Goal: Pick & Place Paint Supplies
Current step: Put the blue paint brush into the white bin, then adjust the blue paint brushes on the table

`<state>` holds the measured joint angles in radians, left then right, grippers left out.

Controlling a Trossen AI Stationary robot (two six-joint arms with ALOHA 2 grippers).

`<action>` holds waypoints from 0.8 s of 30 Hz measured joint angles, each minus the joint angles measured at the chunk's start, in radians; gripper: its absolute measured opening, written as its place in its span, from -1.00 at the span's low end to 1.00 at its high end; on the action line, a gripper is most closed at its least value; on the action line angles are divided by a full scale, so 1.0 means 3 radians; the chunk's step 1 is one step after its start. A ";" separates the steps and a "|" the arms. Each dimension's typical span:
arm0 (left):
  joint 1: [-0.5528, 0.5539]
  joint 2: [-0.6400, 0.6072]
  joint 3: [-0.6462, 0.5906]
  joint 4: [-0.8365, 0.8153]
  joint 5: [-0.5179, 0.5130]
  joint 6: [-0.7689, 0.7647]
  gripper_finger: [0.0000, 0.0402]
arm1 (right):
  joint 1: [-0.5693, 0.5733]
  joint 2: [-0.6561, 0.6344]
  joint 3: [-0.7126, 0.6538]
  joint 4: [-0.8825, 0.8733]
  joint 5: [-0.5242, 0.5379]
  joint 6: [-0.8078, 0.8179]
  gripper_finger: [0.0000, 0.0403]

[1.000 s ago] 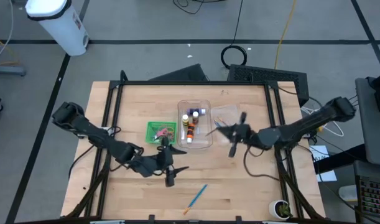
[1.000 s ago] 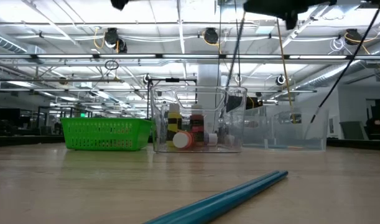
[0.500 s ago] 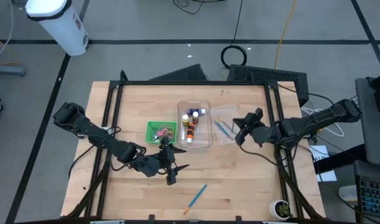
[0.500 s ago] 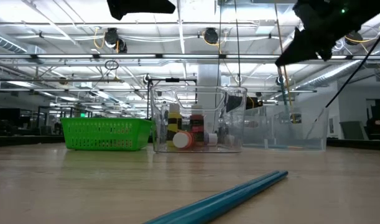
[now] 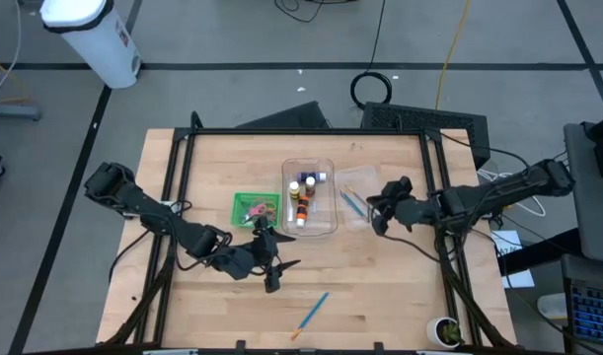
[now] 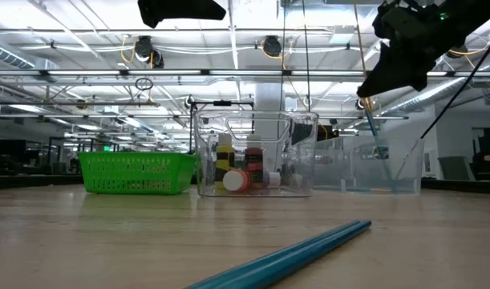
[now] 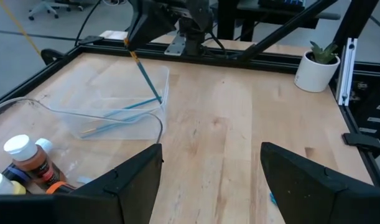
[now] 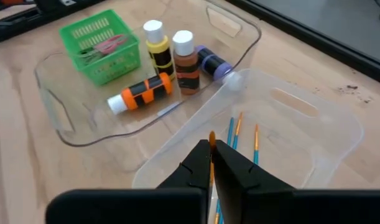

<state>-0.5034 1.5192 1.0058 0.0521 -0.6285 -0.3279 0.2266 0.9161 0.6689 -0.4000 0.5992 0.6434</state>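
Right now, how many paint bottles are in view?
4, all in the clear bin beside the green basket: yellow bottle and brown bottle upright, orange bottle and purple bottle lying down. Others may be hidden.

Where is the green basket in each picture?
High view: the green basket sits left of the clear bin of paint bottles.
Low view: the basket is at the left, beside the same bin.
Left wrist view: not in it.
Right wrist view: the basket shows beyond the bin.
Shared landmark: the bottle bin.
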 joint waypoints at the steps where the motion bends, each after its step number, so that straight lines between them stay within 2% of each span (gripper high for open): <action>1: 0.0000 0.0000 0.0000 -0.0005 0.0000 -0.0003 0.40 | -0.0016 0.0013 0.0000 0.0001 0.0002 0.0001 -0.99; 6: 0.0000 -0.0001 0.0000 -0.0017 0.0000 -0.0004 0.40 | -0.0071 0.0079 0.0001 0.0038 -0.0001 -0.0067 -0.89; 18: 0.0000 0.0000 -0.0001 -0.0017 0.0001 -0.0048 0.40 | -0.0082 0.0108 0.0001 0.0120 0.0105 -0.0277 -0.23; 24: 0.0000 -0.0001 -0.0001 -0.0018 0.0004 -0.0125 0.40 | -0.0059 0.0107 0.0001 0.0455 0.0070 -0.0460 -0.10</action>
<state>-0.5034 1.5189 1.0054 0.0466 -0.6273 -0.3654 0.2091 0.9482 0.6693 -0.2634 0.6203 0.5056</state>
